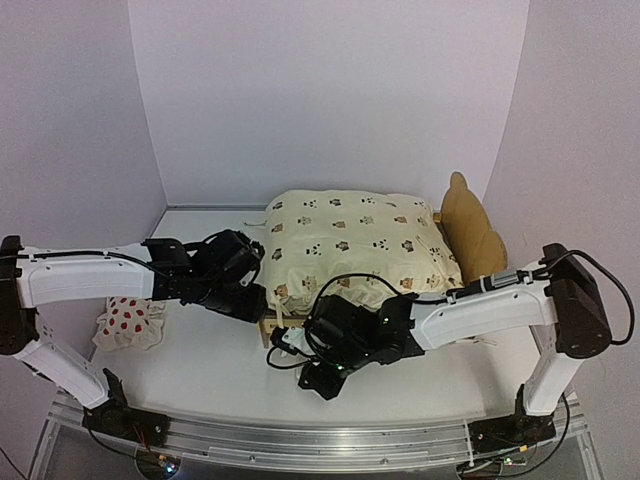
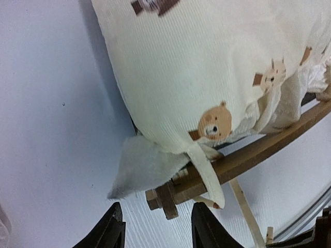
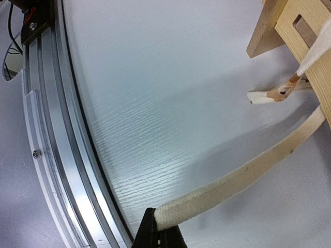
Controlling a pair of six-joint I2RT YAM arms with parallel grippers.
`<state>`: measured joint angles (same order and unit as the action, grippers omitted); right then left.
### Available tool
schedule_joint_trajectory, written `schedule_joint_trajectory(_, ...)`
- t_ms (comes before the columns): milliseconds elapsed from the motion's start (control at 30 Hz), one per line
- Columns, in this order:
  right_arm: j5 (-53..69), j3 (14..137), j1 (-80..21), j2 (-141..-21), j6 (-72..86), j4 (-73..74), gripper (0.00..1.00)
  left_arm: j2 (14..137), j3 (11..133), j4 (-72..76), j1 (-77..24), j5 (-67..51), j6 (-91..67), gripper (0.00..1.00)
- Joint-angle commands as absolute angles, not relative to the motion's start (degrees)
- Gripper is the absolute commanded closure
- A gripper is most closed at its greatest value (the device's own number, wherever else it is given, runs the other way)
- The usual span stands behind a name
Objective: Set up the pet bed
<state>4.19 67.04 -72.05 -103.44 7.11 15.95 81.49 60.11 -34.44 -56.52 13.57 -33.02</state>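
The pet bed (image 1: pixel 468 228) stands mid-table, its bear-ear headboard at the right, with a cream bear-print cushion (image 1: pixel 355 245) lying on it. In the left wrist view the cushion (image 2: pixel 207 67) bulges over the wooden rail (image 2: pixel 258 150), and a cream tie strap (image 2: pixel 209 178) hangs over that rail. My left gripper (image 2: pixel 158 230) is open just short of the frame's corner joint (image 2: pixel 165 199), nothing between its fingers. My right gripper (image 3: pixel 159 222) is shut on the end of a long cream tie strap (image 3: pixel 243 178) that runs up to the bed frame (image 3: pixel 305 41). From above, the right gripper (image 1: pixel 304 382) is at the bed's near-left corner and the left gripper (image 1: pixel 255 298) is beside it.
A small white pillow with red spots (image 1: pixel 130 322) lies at the left of the table, under my left arm. The aluminium rail (image 3: pixel 49 155) of the table's near edge runs close to my right gripper. White walls enclose the back and sides.
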Motion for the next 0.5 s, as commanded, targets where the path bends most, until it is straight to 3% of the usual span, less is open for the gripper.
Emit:
schedule_joint_trajectory(0, 4.6, 66.0, -72.2, -103.1, 9.0, 15.7, 1.0, 81.6, 57.8, -33.9, -57.1, 9.4, -33.7, 0.57)
schedule_joint_trajectory(133, 4.2, 65.0, -72.2, -102.7, 9.2, 15.6, 1.0, 83.1, 57.4, -32.2, -57.5, 7.8, -33.8, 0.62)
schedule_joint_trajectory(300, 4.2, 63.9, -72.2, -101.9, 9.6, 15.4, 1.0, 85.6, 58.1, -31.2, -57.6, 9.9, -34.2, 0.84)
schedule_joint_trajectory(467, 4.9, 62.6, -72.2, -100.5, 10.1, 14.9, 1.0, 89.1, 59.9, -30.1, -57.6, 12.0, -34.1, 0.94)
